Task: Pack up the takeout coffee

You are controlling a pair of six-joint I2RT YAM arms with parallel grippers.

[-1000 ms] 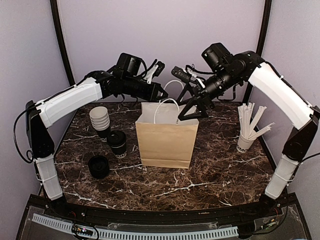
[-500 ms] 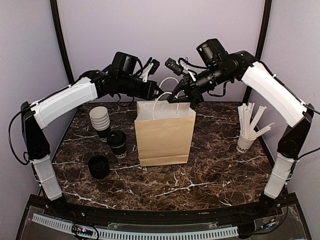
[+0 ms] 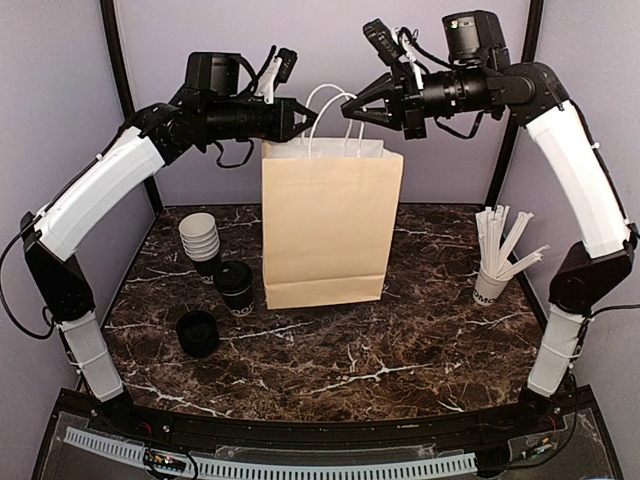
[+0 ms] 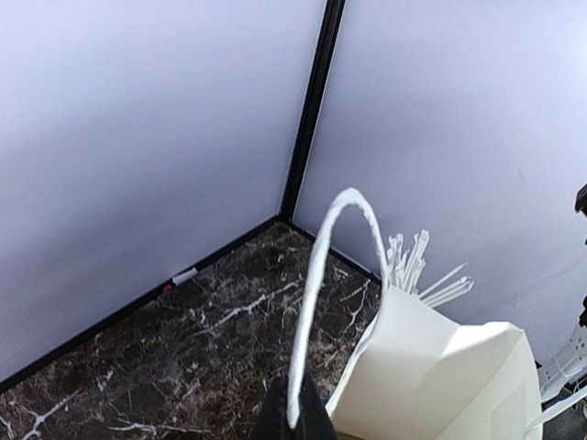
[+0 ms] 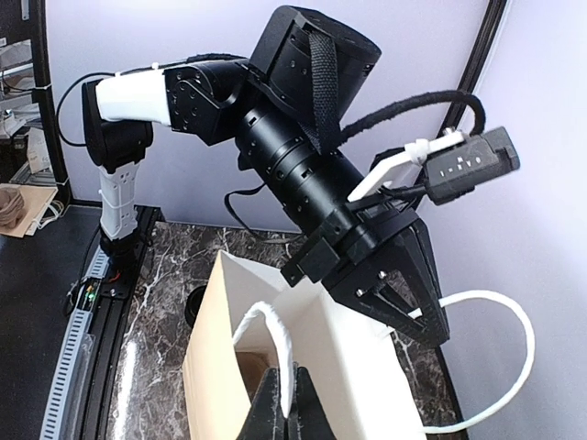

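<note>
Both arms have risen since a second ago and the paper bag (image 3: 330,230) has come up with them. It now shows taller in the top view. My right gripper (image 3: 352,108), spread wide back then, is now closed.

Nearest me on the marble table (image 3: 420,350), at the left, lies one round black lid-like piece (image 3: 197,333). I cannot tell whether it is a lid or a low cup. Just behind it and a little to the right stands the takeout coffee (image 3: 234,287), one small black cup with its lid on. It is upright, close beside the bag's lower left corner and outside the bag. Behind the coffee is one stack of lidless cups (image 3: 200,239), tilted, touching or nearly touching it; I cannot count the cups surely. Over at the right edge stands one white cup of stirrers (image 3: 491,285), well apart from everything else, with too many sticks to count.

One bag hangs upright in the middle, mouth open. I cannot tell whether its base touches the table. It has two white cord handles. My left gripper (image 3: 303,118) is pinched tight on the first handle (image 4: 316,275), which arches up from its fingertips in the left wrist view. My right gripper is clamped on the second handle (image 5: 278,337). The two grippers face each other, tips close together above the bag's mouth.
</note>
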